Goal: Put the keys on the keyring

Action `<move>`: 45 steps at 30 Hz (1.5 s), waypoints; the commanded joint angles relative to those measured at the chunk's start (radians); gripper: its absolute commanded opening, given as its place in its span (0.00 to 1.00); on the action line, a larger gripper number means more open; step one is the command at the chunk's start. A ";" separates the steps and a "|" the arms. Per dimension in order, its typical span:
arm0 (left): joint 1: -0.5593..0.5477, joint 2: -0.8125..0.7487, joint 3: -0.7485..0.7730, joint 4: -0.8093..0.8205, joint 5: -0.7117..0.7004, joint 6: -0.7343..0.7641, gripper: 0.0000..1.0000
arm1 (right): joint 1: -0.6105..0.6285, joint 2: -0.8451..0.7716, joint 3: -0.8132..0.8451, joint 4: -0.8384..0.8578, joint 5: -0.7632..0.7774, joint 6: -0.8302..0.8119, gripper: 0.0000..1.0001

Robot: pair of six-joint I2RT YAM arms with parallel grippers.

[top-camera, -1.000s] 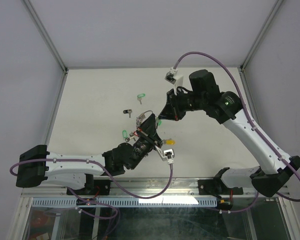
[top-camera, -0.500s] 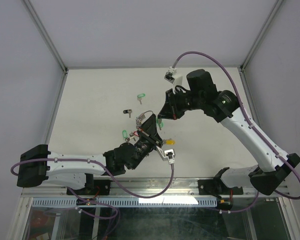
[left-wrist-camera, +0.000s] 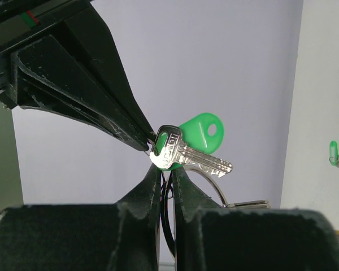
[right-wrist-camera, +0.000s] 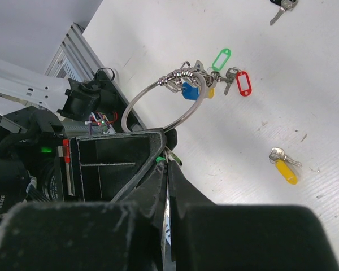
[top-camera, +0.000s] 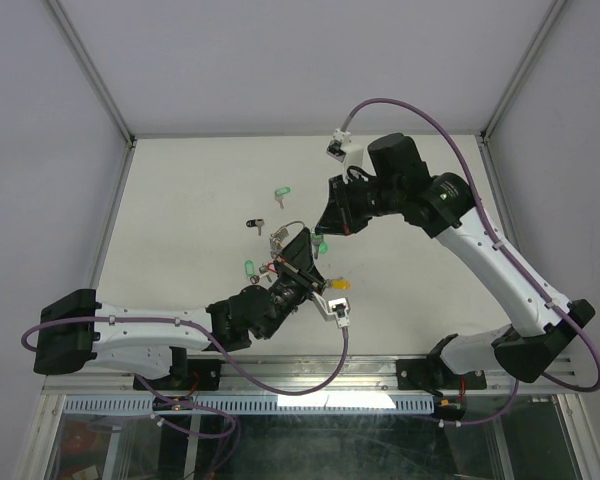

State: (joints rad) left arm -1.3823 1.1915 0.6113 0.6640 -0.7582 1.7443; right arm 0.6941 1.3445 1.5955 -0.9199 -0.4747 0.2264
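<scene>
- Left gripper (left-wrist-camera: 165,169) – reaches in from 8 o'clock to the table's (top-camera: 180,200) middle. Its jaws are pinched almost together on the keyring's thin wire, with no gap beyond the wire itself.
- Green key (top-camera: 247,267) – lies loose on the table at 9 o'clock from the left gripper, just beside the arm.
- Black key (top-camera: 257,225) – lies loose at 10 o'clock from the same gripper, a little apart from it.
- Second green key (top-camera: 283,193) – lies loose at 12 o'clock, farther up the table and well apart from both grippers.
- Keyring (right-wrist-camera: 199,100) – stands up off the table, clamped by its lower edge in the left gripper. At the top of its arc hangs a cluster of keys with blue and yellow tags.
- Held key (left-wrist-camera: 186,155) – a silver key with a green tag, lying across the left fingertips. Its head is at the keyring wire and its blade points to 3 o'clock in the left wrist view. I cannot tell whether the wire has entered the hole in its head.
- Right gripper (right-wrist-camera: 165,166) – comes in from 2 o'clock with its jaws fully closed. Its tips meet the left gripper's tips and pinch the held key by its head.
- Yellow key (right-wrist-camera: 283,166) – lies loose on the table at 5 o'clock from the two grippers in the top view, near the left wrist's camera.
</scene>
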 commanded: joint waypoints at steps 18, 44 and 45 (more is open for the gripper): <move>-0.012 0.011 0.047 -0.010 -0.009 0.052 0.00 | 0.025 0.104 0.119 -0.145 0.092 0.042 0.00; -0.011 0.019 0.020 -0.010 -0.012 0.053 0.00 | 0.022 0.099 0.161 -0.180 0.205 0.084 0.00; -0.011 0.017 0.021 -0.010 -0.013 0.054 0.00 | 0.022 0.100 0.161 -0.184 0.207 0.082 0.00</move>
State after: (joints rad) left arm -1.3815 1.2228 0.6113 0.5831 -0.7799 1.7706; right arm 0.7242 1.4647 1.7187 -1.1057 -0.3130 0.3138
